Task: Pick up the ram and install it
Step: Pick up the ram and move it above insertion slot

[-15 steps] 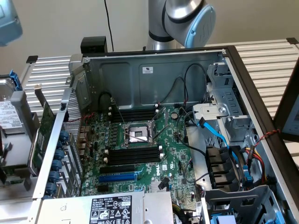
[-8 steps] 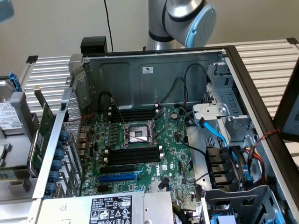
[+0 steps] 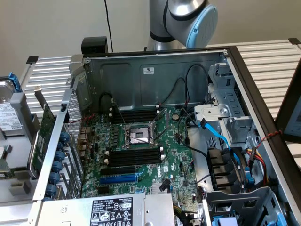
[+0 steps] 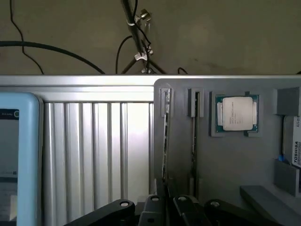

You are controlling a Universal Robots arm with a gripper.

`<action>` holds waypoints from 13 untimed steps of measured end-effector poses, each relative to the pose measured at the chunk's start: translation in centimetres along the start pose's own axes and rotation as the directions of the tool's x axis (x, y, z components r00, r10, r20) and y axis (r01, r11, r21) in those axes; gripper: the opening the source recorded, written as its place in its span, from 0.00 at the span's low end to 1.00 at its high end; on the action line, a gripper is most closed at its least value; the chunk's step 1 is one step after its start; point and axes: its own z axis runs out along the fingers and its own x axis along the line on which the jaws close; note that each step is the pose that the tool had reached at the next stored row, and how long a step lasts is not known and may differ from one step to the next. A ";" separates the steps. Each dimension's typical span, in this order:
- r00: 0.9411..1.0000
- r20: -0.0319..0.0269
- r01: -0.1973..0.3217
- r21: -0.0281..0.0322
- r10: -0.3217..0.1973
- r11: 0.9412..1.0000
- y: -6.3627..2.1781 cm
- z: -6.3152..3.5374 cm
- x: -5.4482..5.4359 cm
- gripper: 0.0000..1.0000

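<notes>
Wrist view | gripper [image 4: 167, 207] nearly closed | pinching ram [image 4: 165, 141] edge-on

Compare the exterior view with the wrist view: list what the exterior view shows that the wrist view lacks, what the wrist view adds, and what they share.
Exterior view: the open computer case with its motherboard, processor socket, black memory slots and a blue cable.
Wrist view: a grey holder carrying a processor, the ram standing edge-on in a slot, and the end effector close to the ram's end.
Shared: the ribbed metal tabletop, which lies beside the holder in the wrist view.
</notes>
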 end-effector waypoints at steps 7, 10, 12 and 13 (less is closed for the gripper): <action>1.000 0.001 0.000 0.016 0.000 1.000 -0.87 -1.43 0.2 0.14; 1.000 0.001 0.000 0.020 0.000 1.000 -1.24 -2.14 0.3 0.14; 1.000 0.001 -0.001 0.021 0.000 1.000 -1.46 -2.82 0.5 0.14; 1.000 0.001 -0.001 0.021 0.000 1.000 -1.57 -3.18 0.5 0.14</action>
